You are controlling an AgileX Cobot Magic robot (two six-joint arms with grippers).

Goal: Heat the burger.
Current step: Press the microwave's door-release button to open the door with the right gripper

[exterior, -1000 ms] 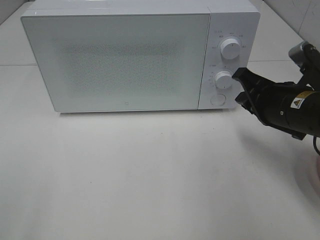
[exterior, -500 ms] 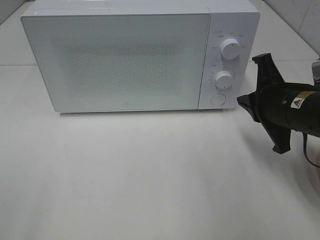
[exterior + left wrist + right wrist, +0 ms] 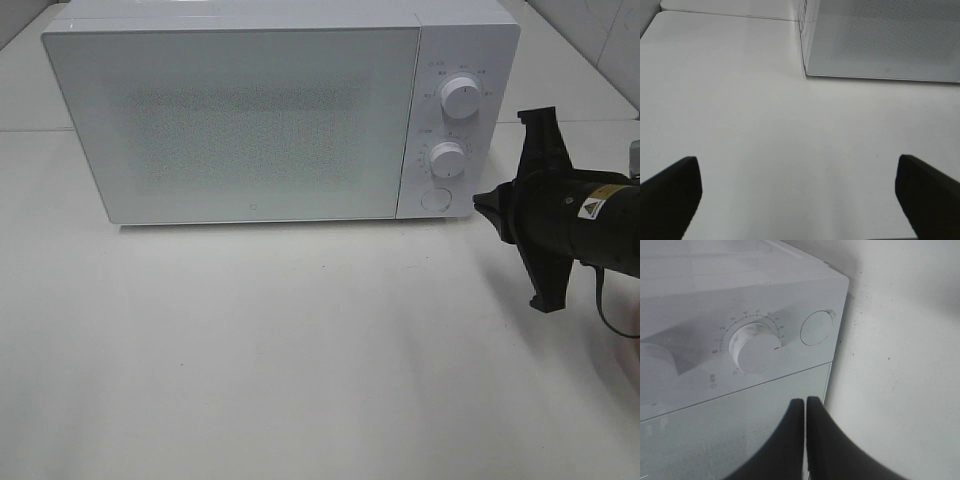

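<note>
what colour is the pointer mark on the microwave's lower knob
Red, on the white lower knob; clearest in the right wrist view.

Right arm [image 3: 585, 222], jaws together, left jaws apart

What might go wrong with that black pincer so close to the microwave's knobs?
The shut right pincer points at the round button. It may slide off and nudge the lower dial just above, changing the setting. A hard push may shove the microwave back on the smooth table. Also, the door is closed and frosted, so I cannot see whether the burger is inside.
</note>
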